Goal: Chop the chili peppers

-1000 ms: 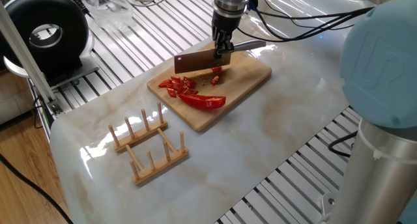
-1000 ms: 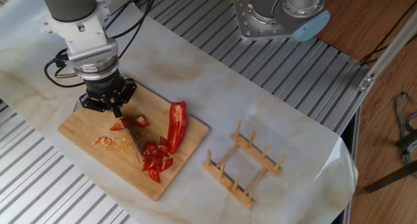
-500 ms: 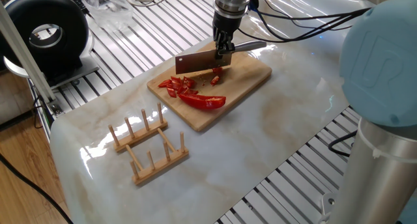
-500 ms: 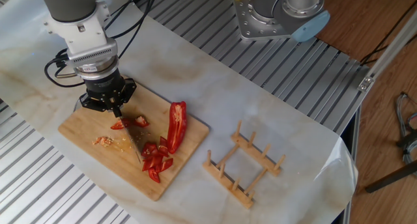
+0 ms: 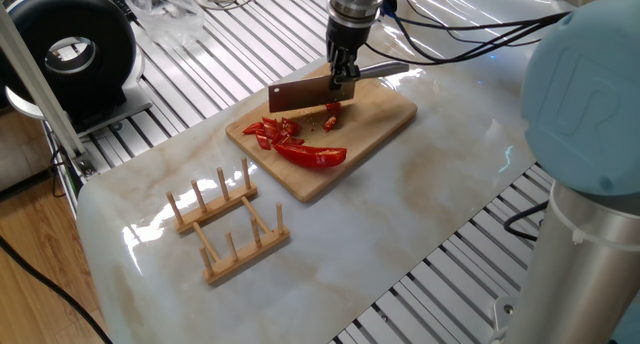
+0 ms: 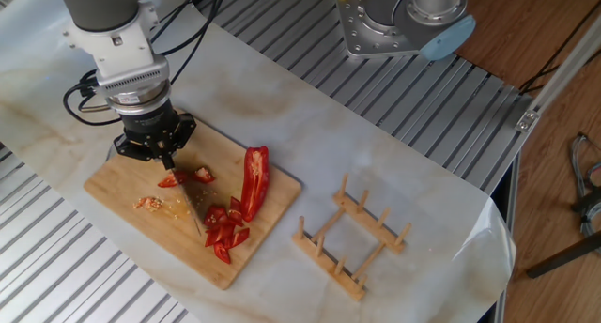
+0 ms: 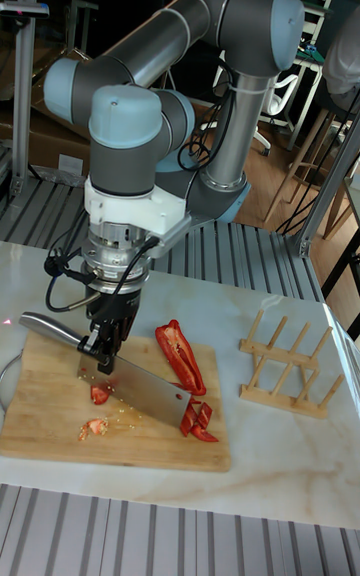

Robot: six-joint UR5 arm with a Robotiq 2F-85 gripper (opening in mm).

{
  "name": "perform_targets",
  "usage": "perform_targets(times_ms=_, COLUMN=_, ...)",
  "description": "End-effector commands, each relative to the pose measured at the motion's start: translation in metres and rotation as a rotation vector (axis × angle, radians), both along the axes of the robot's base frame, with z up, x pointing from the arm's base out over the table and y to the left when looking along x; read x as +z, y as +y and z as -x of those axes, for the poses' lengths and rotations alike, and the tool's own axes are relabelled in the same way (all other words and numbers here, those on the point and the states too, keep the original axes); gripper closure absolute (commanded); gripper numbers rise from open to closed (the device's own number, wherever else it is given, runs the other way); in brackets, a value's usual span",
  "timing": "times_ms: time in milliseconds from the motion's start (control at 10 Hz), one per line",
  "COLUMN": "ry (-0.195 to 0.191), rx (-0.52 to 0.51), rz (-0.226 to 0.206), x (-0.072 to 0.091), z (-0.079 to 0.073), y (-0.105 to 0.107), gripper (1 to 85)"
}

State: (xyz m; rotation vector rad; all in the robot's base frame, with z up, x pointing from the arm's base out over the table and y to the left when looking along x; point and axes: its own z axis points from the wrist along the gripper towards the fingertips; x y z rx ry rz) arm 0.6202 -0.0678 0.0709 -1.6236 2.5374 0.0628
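The chili peppers lie on a wooden cutting board (image 5: 387,112) (image 6: 161,237) (image 7: 40,411). One long red half (image 5: 312,156) (image 6: 254,177) (image 7: 180,354) is whole, and several cut red bits (image 5: 274,132) (image 6: 223,231) (image 7: 196,420) sit beside it. A few smaller bits (image 6: 174,180) (image 7: 98,395) lie on the other side of the blade. My gripper (image 5: 343,80) (image 6: 165,155) (image 7: 103,357) is shut on the handle of a cleaver (image 5: 300,96) (image 7: 145,386). Its blade stands over the board between the bits, edge down; whether it touches the wood is unclear.
A wooden peg rack (image 5: 226,224) (image 6: 352,238) (image 7: 286,372) stands on the marble top beside the board. A black round device (image 5: 70,54) and a plastic bag (image 5: 165,9) sit at the back. The arm's grey base (image 6: 404,23) is mounted on the slatted metal table beyond the marble top.
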Motion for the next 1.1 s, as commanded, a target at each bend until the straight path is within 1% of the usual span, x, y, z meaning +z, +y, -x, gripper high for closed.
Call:
perform_targets(times_ms=0, ry=-0.008, rx=-0.009, rz=-0.008, x=0.0039, z=-0.0040, y=0.0033, gripper=84.3)
perform_targets(times_ms=500, ry=-0.021, rx=-0.007, rz=0.015, x=0.0028, z=-0.0097, y=-0.0012, gripper=84.3)
perform_targets(times_ms=800, ry=-0.005, rx=-0.006, rz=0.003, x=0.0027, z=-0.0056, y=0.0018, gripper=84.3)
perform_targets(times_ms=900, ry=-0.003, rx=-0.004, rz=0.003, x=0.0027, z=-0.0047, y=0.0018, gripper=84.3)
perform_targets(times_ms=1000, ry=-0.004, rx=-0.001, rz=0.012, x=0.0022, z=-0.0051, y=-0.0007, gripper=84.3)
